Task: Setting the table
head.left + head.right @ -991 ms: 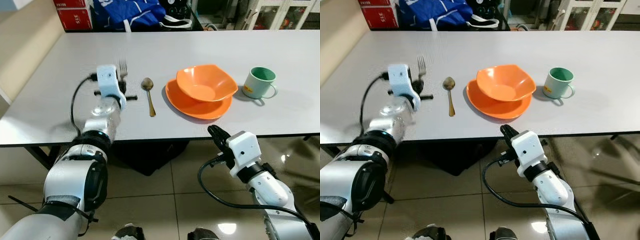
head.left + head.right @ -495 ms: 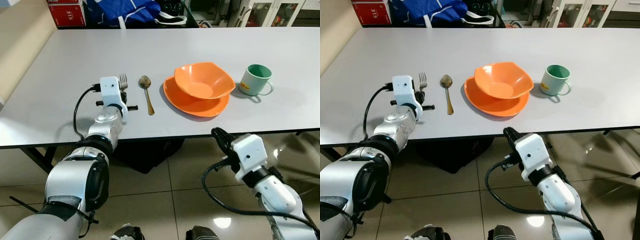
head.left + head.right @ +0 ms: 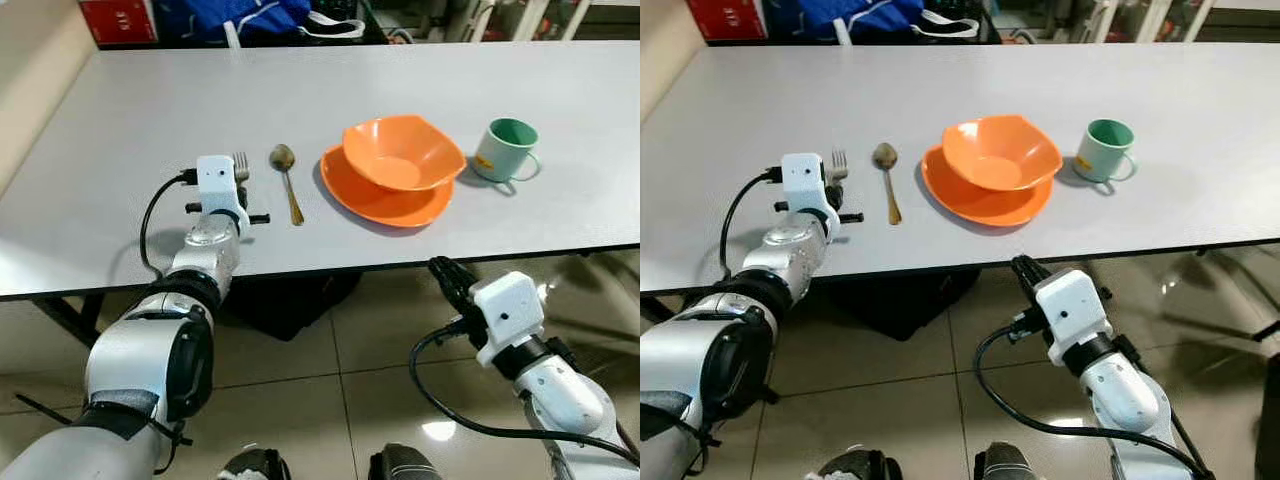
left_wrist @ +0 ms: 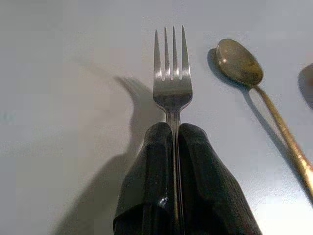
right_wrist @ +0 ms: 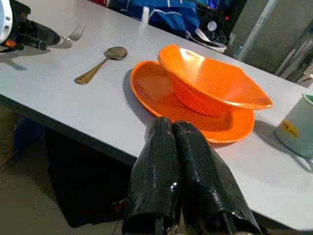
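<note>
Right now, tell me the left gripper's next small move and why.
Probably keep the left gripper shut and carry the fork down and right, nearer the spoon: its fingers are shut on the fork, which seems to be held a little above the table beside the spoon, left of the plate.

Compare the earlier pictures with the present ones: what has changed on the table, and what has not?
Little changed: the left gripper, shut on the silver metal fork, came down toward the table. The right gripper hangs below it; brass spoon, orange bowl, orange plate and green mug stayed.
</note>
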Motion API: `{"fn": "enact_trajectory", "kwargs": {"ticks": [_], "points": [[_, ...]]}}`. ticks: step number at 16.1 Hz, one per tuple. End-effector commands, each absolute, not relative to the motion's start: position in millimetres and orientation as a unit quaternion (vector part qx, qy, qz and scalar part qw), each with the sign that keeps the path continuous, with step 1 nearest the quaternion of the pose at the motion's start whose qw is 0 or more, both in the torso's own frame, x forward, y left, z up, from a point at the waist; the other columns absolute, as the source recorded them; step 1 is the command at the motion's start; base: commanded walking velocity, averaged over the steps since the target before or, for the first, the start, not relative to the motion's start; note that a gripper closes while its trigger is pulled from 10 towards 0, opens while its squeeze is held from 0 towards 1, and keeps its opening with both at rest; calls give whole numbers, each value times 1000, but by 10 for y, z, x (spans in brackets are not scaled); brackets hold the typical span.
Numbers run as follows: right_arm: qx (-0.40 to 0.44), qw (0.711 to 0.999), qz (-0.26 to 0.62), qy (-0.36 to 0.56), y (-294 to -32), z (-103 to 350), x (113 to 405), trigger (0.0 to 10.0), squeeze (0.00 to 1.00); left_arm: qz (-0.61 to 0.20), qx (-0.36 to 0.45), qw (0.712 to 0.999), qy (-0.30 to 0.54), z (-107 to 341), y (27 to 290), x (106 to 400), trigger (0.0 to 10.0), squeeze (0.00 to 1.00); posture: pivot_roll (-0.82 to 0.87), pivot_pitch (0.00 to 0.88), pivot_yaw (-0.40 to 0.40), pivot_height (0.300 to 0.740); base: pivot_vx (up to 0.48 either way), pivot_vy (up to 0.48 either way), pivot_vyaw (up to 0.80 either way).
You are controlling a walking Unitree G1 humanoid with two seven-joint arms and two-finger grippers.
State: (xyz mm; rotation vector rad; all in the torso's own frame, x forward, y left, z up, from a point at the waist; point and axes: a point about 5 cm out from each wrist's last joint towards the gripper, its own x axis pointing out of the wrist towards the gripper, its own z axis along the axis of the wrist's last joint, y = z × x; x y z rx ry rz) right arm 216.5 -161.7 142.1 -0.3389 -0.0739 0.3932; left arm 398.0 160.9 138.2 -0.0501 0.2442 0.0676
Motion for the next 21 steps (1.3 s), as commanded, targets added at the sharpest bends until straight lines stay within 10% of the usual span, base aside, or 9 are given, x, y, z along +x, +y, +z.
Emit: {"fn": "enact_trajectory", "kwargs": {"ticks": [1, 21], "points": [[-169, 967, 187, -34, -1657, 1438, 2144, 10000, 0, 35, -20, 993, 111, 1461, 1599, 4013, 0, 0, -401, 111, 22, 702, 0, 0, 0], [-175, 969, 174, -21, -1692, 1446, 2025, 10000, 0, 45, -28, 993, 102, 1549, 1551, 4049, 0, 0, -447, 126, 39, 702, 0, 0, 0]]}}
